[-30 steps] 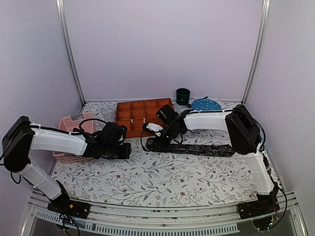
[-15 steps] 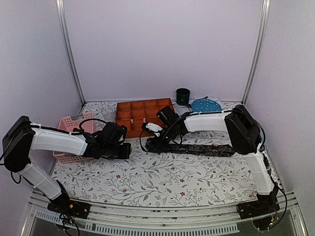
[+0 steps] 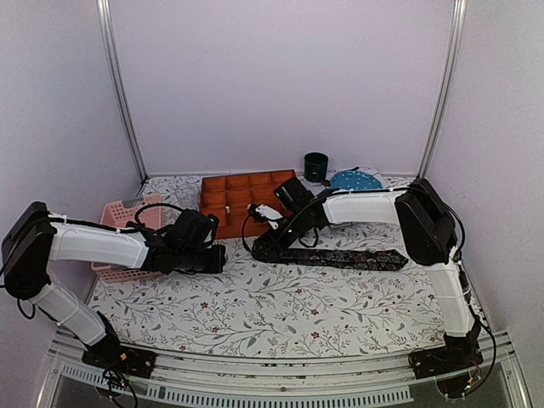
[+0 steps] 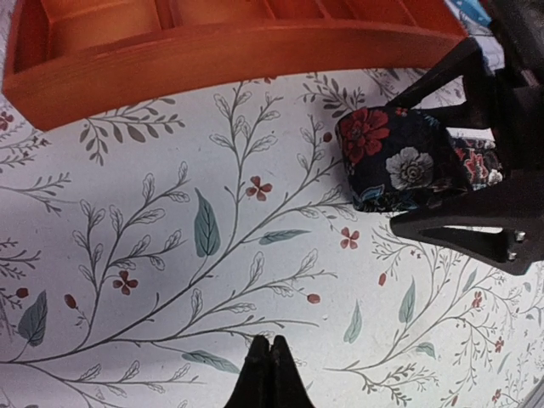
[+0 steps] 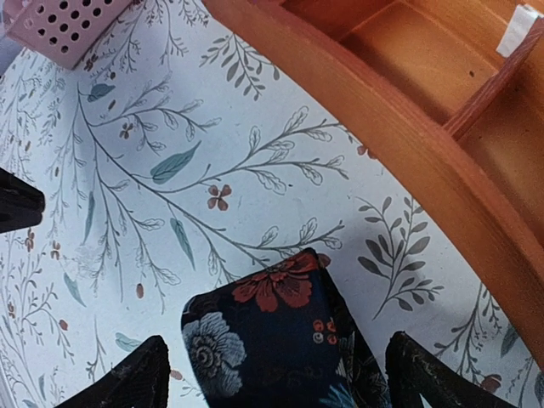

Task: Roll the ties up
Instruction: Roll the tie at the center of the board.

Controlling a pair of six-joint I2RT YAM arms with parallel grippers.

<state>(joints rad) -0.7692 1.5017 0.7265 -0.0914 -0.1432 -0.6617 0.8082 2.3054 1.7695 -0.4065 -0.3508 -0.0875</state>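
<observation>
One dark floral tie lies flat across the table, running right from its folded-over left end. My right gripper stands open over that folded end, one finger on each side, neither touching the cloth. In the top view the right gripper sits at the tie's left tip. My left gripper is shut on nothing, low over bare tablecloth. In the top view the left gripper is a short way left of the tie. From the left wrist the folded tie end shows between the other arm's fingers.
An orange compartment tray stands just behind the tie's left end, its front wall close to my right fingers. A pink perforated basket sits at the far left. A dark cup and a blue dish stand at the back.
My right gripper has opened and let go of the tie's folded end, and its wrist has risen slightly and turned. The left arm has not moved.
</observation>
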